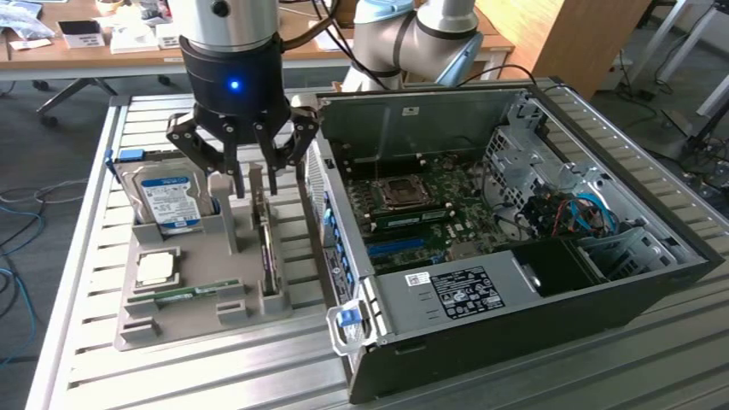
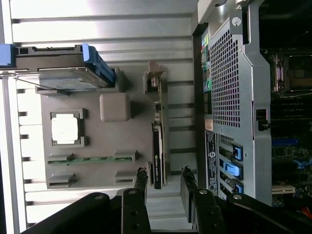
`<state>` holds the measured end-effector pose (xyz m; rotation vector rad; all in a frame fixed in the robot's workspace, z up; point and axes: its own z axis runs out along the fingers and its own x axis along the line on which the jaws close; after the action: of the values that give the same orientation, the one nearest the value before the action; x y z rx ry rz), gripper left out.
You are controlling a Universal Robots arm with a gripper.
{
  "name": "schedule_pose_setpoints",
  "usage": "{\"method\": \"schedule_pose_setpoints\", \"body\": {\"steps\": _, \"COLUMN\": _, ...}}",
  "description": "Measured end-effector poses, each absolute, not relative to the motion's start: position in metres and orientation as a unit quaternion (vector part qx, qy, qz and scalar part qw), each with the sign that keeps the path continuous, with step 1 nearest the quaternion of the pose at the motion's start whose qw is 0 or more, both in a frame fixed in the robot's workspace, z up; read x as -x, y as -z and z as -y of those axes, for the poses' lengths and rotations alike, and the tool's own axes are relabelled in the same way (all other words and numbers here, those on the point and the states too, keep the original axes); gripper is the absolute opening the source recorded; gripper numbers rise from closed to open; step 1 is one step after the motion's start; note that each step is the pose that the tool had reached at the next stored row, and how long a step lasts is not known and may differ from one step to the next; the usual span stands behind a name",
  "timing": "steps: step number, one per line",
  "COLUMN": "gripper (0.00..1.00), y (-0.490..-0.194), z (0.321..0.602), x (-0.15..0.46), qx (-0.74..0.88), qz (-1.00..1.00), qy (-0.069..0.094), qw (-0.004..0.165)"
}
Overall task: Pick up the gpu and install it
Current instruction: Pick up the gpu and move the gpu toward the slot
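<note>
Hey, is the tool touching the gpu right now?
Apart. In the wrist view the open tool straddles the gpu, which stands on edge, and a clear gap shows on either side of the card.

The slatted aluminium surface (image 1: 171, 376) stands on a dark grey carpeted floor (image 1: 57, 154). Loose blue and white cables (image 1: 26, 198) lie on the floor at the exterior view's left. A wooden desk (image 1: 46, 53) runs behind. A wooden panel (image 1: 569, 34) stands at the rear right
</note>
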<state>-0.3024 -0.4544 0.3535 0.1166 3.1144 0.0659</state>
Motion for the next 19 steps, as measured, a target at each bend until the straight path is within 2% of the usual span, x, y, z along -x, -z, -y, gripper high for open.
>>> {"method": "schedule_pose_setpoints", "body": {"steps": 19, "gripper": 0.42, "y": -0.3458, "z": 0.4543, "x": 0.3024, "qx": -0.037, "qz": -0.999, "qy": -0.021, "qw": 0.012}}
